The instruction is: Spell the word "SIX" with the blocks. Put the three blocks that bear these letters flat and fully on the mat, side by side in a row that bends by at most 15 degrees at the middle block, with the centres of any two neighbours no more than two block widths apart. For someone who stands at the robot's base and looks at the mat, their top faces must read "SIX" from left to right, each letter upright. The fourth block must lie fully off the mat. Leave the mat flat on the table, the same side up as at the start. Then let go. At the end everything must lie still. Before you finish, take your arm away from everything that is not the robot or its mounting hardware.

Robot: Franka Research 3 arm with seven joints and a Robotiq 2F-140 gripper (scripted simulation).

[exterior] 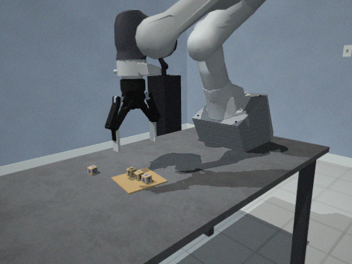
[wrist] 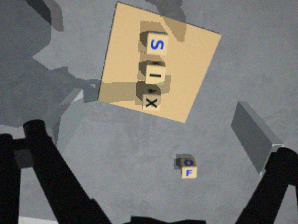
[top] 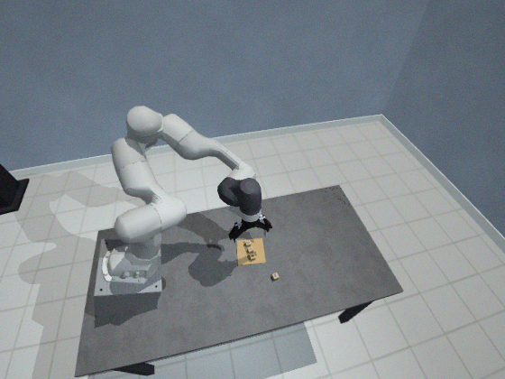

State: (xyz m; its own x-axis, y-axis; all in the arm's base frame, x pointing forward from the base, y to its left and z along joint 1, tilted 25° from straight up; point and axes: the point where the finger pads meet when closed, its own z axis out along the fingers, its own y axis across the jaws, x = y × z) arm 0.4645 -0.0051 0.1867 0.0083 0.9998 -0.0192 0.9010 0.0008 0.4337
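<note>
The tan mat (top: 259, 245) (exterior: 127, 187) (wrist: 192, 60) lies flat on the table. On it stand three blocks in a nearly straight, closely spaced row. Seen from the base, the S block (top: 247, 244) (exterior: 146, 178) (wrist: 157, 44) is at left, the I block (top: 250, 249) (exterior: 138, 175) (wrist: 155, 74) in the middle and the X block (top: 252, 256) (exterior: 131, 171) (wrist: 151, 102) at right, each upright and inside the mat's edges. The fourth block (top: 275, 276) (exterior: 92, 170) (wrist: 189, 172), F on top, lies off the mat. My gripper (top: 249, 234) (exterior: 134, 146) (wrist: 159, 108) is wide open, empty and raised clear of the blocks.
The grey table (top: 316, 244) (exterior: 78, 214) carries the arm's base (top: 128, 271) (exterior: 232, 126) at one end. A dark pedestal (exterior: 165, 104) stands behind the table. Shadows of the arm fall across the table and part of the mat.
</note>
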